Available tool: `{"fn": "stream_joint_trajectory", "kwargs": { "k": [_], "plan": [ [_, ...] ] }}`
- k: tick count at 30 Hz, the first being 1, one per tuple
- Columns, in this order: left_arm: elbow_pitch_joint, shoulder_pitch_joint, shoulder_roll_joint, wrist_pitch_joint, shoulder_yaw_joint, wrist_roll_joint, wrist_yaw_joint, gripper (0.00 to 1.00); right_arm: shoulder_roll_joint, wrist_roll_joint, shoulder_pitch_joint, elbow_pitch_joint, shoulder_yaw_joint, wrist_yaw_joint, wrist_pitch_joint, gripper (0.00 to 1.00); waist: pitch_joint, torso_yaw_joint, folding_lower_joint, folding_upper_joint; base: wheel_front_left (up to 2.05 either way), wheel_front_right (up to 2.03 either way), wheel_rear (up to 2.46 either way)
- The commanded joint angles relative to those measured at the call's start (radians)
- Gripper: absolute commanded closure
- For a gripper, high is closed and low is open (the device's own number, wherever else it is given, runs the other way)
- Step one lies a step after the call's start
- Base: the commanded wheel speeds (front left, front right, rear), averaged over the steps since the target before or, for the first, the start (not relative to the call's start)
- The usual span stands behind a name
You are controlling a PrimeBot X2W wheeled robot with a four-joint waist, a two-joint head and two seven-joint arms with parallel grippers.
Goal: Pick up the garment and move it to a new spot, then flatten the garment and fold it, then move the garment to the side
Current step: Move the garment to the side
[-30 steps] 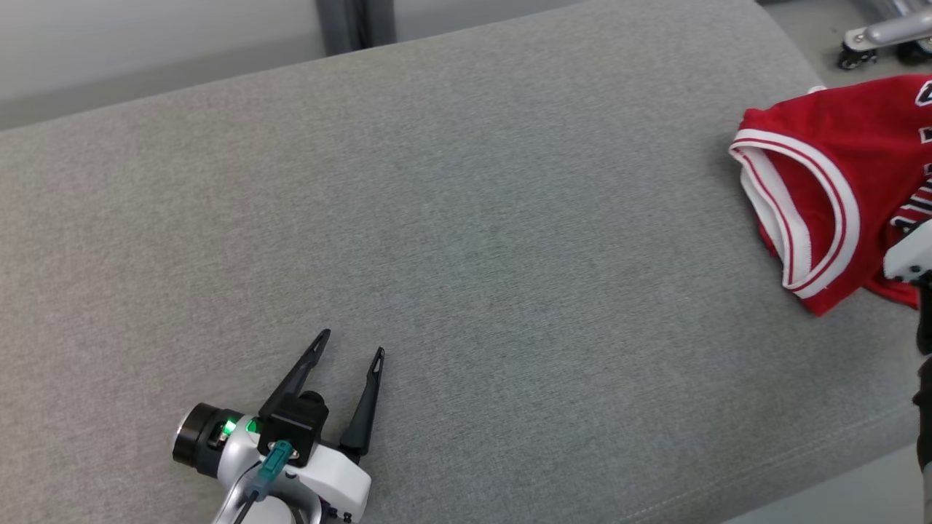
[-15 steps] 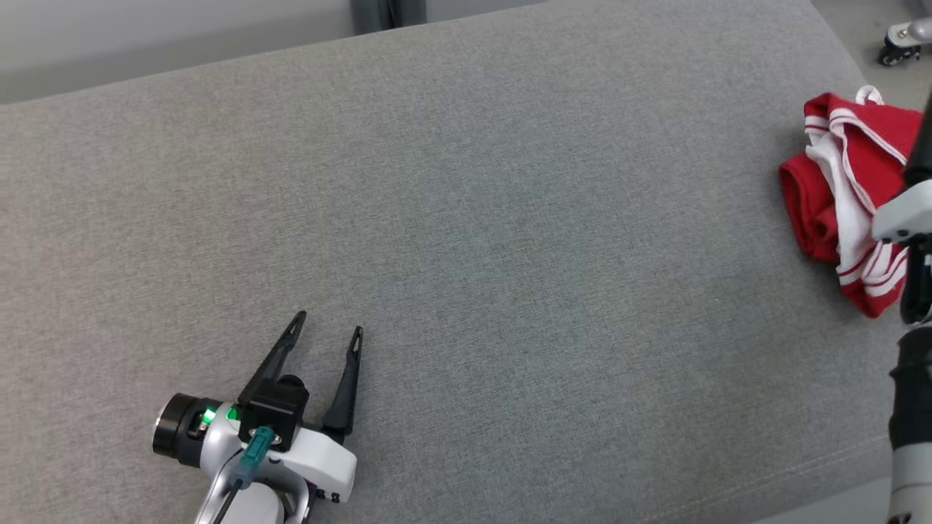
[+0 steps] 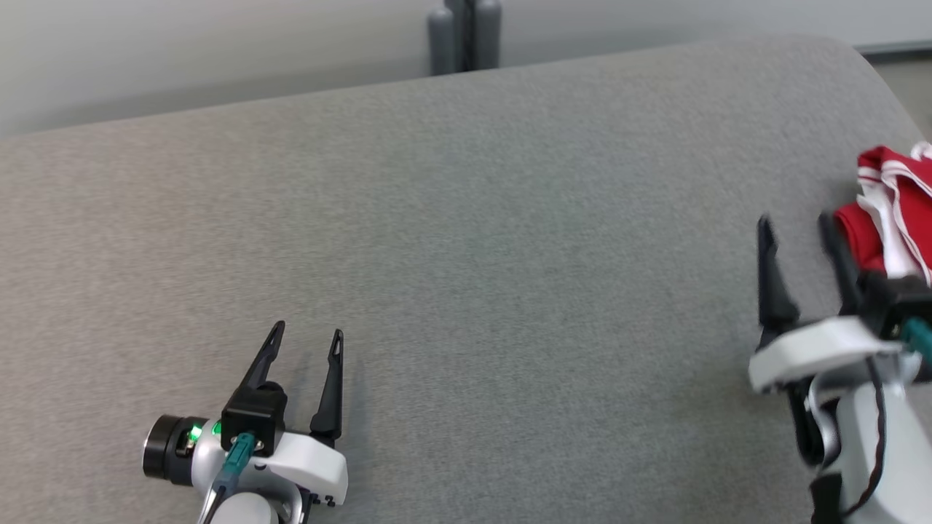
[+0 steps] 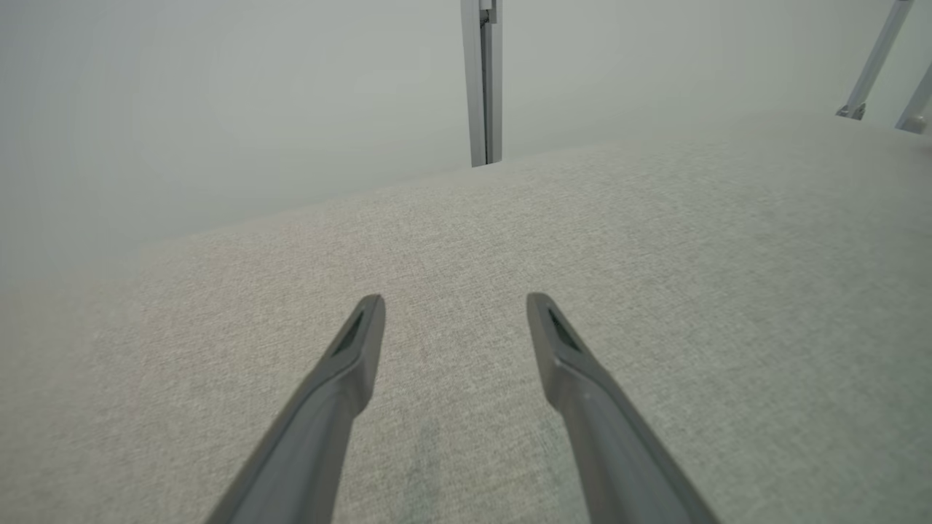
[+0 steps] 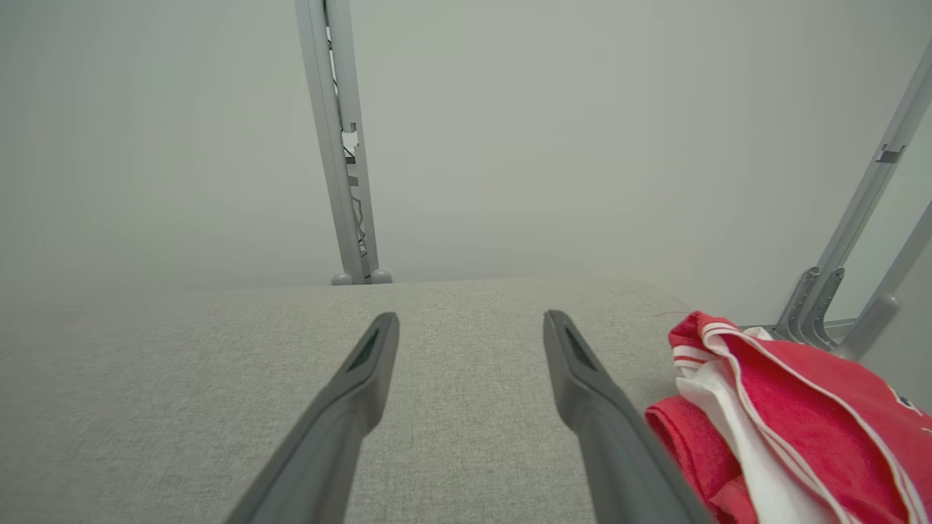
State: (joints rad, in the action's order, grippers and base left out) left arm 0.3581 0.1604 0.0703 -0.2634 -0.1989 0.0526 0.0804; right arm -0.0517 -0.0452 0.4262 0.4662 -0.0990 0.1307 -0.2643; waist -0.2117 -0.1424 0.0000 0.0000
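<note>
Head view: a red garment (image 3: pixel 899 211) with white striped trim lies bunched in a heap at the 3 o'clock edge of the picture, on a grey fabric-covered worktop (image 3: pixel 510 218). Part of it runs out of the picture. The right pincer (image 3: pixel 794 220) sits at about 4 o'clock, fingers pointing up the picture. The garment lies at roughly 1 o'clock from it, just beside the outer finger. Whether cloth and finger touch cannot be told. The two dark fingers stand well apart with only grey fabric showing between them, and they hold nothing.

The left pincer (image 3: pixel 308 330) is at about 7 o'clock, well apart from the garment, which lies far across the worktop towards 3 o'clock. Its fingers are also spread, with nothing between them.

Right wrist view: the right pincer (image 5: pixel 471 317) rises from the bottom edge, fingers wide apart over bare grey fabric. The garment (image 5: pixel 794 422) fills the 4 o'clock corner, close against the right-hand finger. A grey post (image 5: pixel 338 145) stands beyond the worktop at 11 o'clock.

Left wrist view: the left pincer (image 4: pixel 455 300) is spread over the bare worktop, gripping nothing.
</note>
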Motion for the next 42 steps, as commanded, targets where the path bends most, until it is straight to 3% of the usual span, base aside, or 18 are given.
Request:
{"fn": "stream_joint_trajectory", "kwargs": {
  "k": [1, 11, 18, 42],
  "plan": [
    [-0.001, -0.015, -0.001, -0.001, 0.01, 0.006, 0.007, 0.0, -0.003, -0.018, -0.044, -0.007, 0.007, 0.0, 0.001, 0.0, 0.042, 0.046, 0.0, 0.0, 0.0, 0.0, 0.0],
    [-0.002, -0.083, -0.01, -0.001, 0.07, 0.019, 0.023, 0.0, -0.001, -0.119, -0.205, -0.011, 0.04, 0.0, 0.001, 0.0, 0.135, 0.141, 0.0, 0.0, 0.0, 0.0, 0.0],
    [0.009, -0.131, -0.015, -0.001, 0.112, 0.042, 0.009, 0.0, -0.002, -0.14, -0.255, -0.032, 0.054, 0.0, 0.001, 0.0, 0.196, 0.178, 0.0, 0.0, 0.0, 0.0, 0.0],
    [0.024, -0.153, -0.017, -0.001, 0.153, 0.092, -0.027, 0.0, -0.002, -0.11, -0.354, -0.035, 0.106, 0.0, 0.001, 0.0, 0.235, 0.172, 0.0, 0.0, 0.0, 0.0, 0.0]
  ]
}}
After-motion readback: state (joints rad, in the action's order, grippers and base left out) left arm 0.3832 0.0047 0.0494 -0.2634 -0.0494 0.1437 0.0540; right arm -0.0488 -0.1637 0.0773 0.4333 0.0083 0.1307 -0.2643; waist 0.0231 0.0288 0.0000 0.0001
